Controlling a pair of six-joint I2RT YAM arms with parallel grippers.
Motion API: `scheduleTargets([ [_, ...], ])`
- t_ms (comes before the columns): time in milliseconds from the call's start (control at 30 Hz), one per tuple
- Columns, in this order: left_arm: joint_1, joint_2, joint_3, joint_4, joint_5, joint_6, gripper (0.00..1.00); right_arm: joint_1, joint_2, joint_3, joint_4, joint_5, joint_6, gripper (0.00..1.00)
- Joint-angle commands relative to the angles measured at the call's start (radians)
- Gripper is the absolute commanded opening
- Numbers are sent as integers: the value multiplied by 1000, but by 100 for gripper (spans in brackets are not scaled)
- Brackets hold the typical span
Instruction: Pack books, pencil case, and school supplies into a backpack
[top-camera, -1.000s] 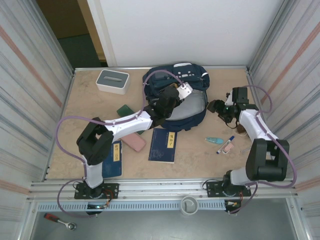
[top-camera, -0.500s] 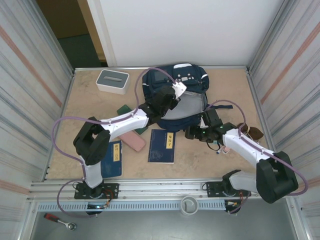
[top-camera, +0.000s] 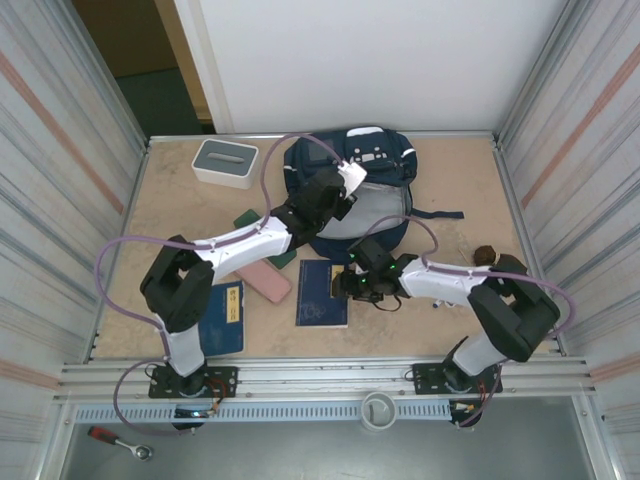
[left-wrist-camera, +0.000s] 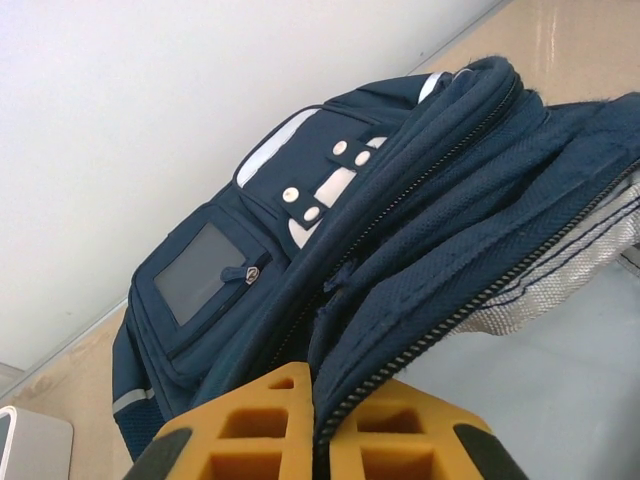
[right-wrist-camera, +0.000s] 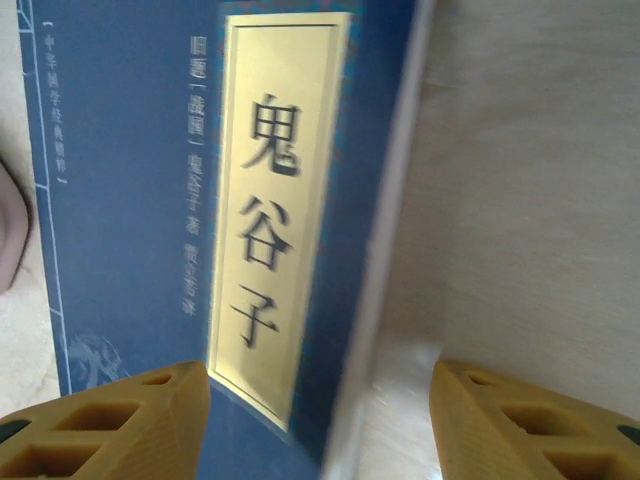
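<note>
**Right gripper (top-camera: 347, 287) spread over a book (top-camera: 322, 295); left gripper (top-camera: 345, 185) pinched on the backpack (top-camera: 350, 160)**

Nearest, flat on the table (top-camera: 180, 215) by the left arm's base: a second navy book (top-camera: 230, 325), partly under that arm. Toward the middle, the first book, also flat, yellow label (right-wrist-camera: 275, 220) at its upper right. Between the two books, just beside the middle one: a pink pencil case (top-camera: 270, 283).

Right gripper (right-wrist-camera: 320, 410): hangs low over the middle book's right edge, fingers wide apart, nothing held. In the right wrist view, straddles that edge, with one finger over the cover (right-wrist-camera: 130, 200) and the other over bare table (right-wrist-camera: 530, 200).

Farther back, the backpack (left-wrist-camera: 300, 230): lies with its main compartment unzipped, grey lining showing. Left gripper (left-wrist-camera: 318, 435): clamped on the zippered rim of that opening, fabric caught between the fingers.

Beside the left arm, a dark green flat thing (top-camera: 247, 220). Farthest left, a white box (top-camera: 225, 162) with a grey top.
</note>
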Motion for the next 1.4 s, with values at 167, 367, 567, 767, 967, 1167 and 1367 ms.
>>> scheduleTargets([
  [167,9,-78,-8,40,-4,-45,0,64,97,83,8,76,-4,20],
  [367,16,-71,-37,34,3,-70,0,36,-36,60,-9,39,-85,0],
  [567,47,1,-29,-44,107,-178,15,-48,-244,-35,-47,-99,-151,0],
  [767,55,-13,-58,-138,200,-269,56,-183,-352,-89,-87,-155,-119,0],
  [967,62,-237,-293,-267,252,-499,75,-198,-280,-84,-150,-86,-130,0],
  [1167,-5,-452,-596,-281,401,-811,79,-197,-180,-83,-154,-80,-226,33],
  [1367,-103,-383,-678,-231,474,-976,73,-193,-102,-107,-78,-130,-274,53],
])
